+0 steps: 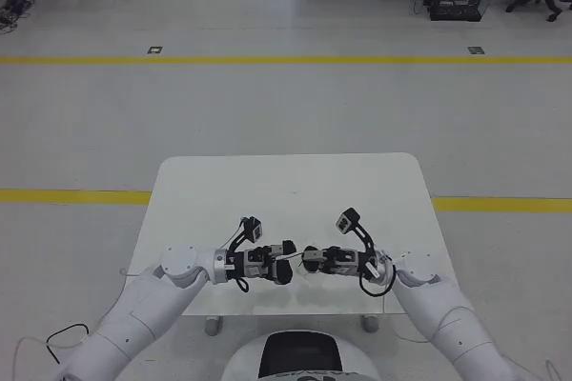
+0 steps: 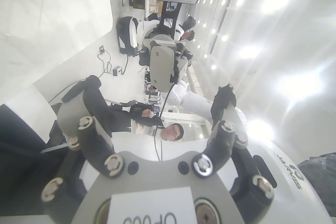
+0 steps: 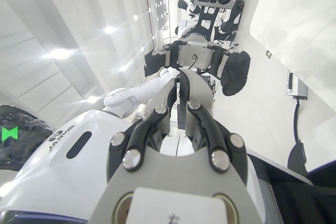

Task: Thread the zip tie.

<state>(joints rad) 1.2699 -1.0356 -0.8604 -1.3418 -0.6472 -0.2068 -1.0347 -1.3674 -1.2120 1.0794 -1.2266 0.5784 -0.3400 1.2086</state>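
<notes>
Top view — left gripper [image 1: 287, 260] spread, right gripper [image 1: 310, 258] pressed together just opposite; likely lining up to thread — next needs fine alignment.

Top camera high over the table [image 1: 286, 190], downward; wrist cameras close-in, level, face to face.

Bright ceiling lamps [image 2: 302, 83] flare with glare; wrist views bend edges.
</notes>
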